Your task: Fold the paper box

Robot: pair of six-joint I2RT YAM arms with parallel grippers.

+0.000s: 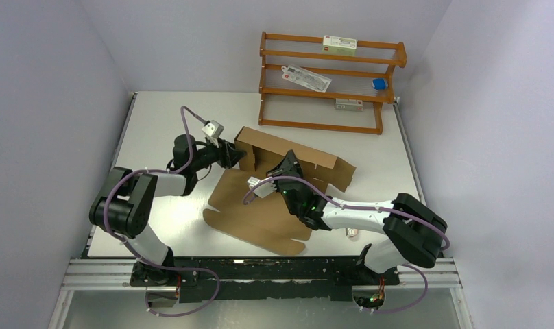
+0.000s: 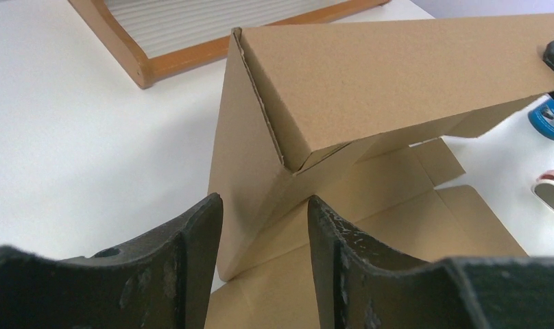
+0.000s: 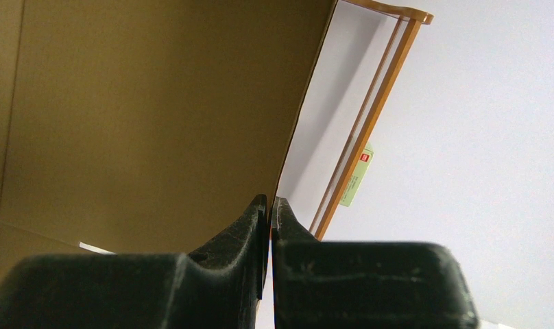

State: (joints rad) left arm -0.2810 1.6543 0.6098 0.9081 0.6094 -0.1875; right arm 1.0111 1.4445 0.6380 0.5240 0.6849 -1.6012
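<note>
On the white tabletop, centre: the paper box, partly formed. A flat sheet lies on the near side. A long wall panel stands up along its far side, running left to right.

Left arm: comes in from the left. Upper link rises from the base, elbow bent, forearm roughly level and pointing right. The left claw sits at the left end of the raised wall. From the left wrist view its fingers are spread, and the upright corner of the box lines up with the gap between them. Cannot tell whether either finger touches the cardboard.

Right arm: base at near right, forearm stretched left and far across the flat sheet. The right claw is up against the raised wall near its middle. From the right wrist view its fingers are pressed together, tips at the panel's free edge, with brown cardboard filling the left of that view. Cannot tell whether any cardboard is nipped between them.

Just behind the box, a little to the right: a wooden rack against the back wall, with a small white-green carton on its top shelf.
</note>
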